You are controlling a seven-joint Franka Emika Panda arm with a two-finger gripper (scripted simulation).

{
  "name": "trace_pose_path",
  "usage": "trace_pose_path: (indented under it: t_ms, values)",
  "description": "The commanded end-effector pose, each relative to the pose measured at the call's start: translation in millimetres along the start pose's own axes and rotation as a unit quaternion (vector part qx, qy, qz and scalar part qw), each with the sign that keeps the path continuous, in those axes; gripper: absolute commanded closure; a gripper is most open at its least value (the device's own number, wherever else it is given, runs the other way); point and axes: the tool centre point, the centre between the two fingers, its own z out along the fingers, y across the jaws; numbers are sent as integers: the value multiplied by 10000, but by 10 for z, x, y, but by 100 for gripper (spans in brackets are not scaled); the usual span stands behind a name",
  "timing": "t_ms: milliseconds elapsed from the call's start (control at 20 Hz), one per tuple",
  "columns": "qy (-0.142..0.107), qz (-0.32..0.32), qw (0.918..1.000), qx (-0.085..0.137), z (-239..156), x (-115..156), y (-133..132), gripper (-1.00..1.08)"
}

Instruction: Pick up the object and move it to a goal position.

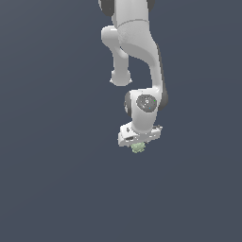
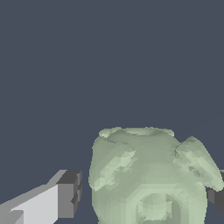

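The object (image 1: 138, 148) is a small pale green bumpy lump showing just under the white hand of my gripper (image 1: 138, 144) in the exterior view. In the wrist view the object (image 2: 148, 175) fills the space between the two dark-padded fingers of my gripper (image 2: 142, 199). One finger (image 2: 68, 194) stands a narrow gap away from the lump. The other finger (image 2: 217, 197) is partly hidden behind the lump's far side, and I cannot tell whether it touches. The jaws stand open around the object.
A flat dark blue-grey surface (image 1: 52, 179) surrounds the arm on all sides in both views. The arm's white links (image 1: 137, 42) rise above the gripper. No other objects show.
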Motion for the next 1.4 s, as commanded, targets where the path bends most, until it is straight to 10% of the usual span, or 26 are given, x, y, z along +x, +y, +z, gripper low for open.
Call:
trace_pose_path:
  t_ms: [0,50,100,1350]
  values:
    - [8,0,10000,-1,38,12,1,-92]
    - [8,0,10000,-1,40,13,2,-92]
    - [8,0,10000,-1,40,13,2,108]
    - [12,-3,10000,-4,-619,-52,146,108]
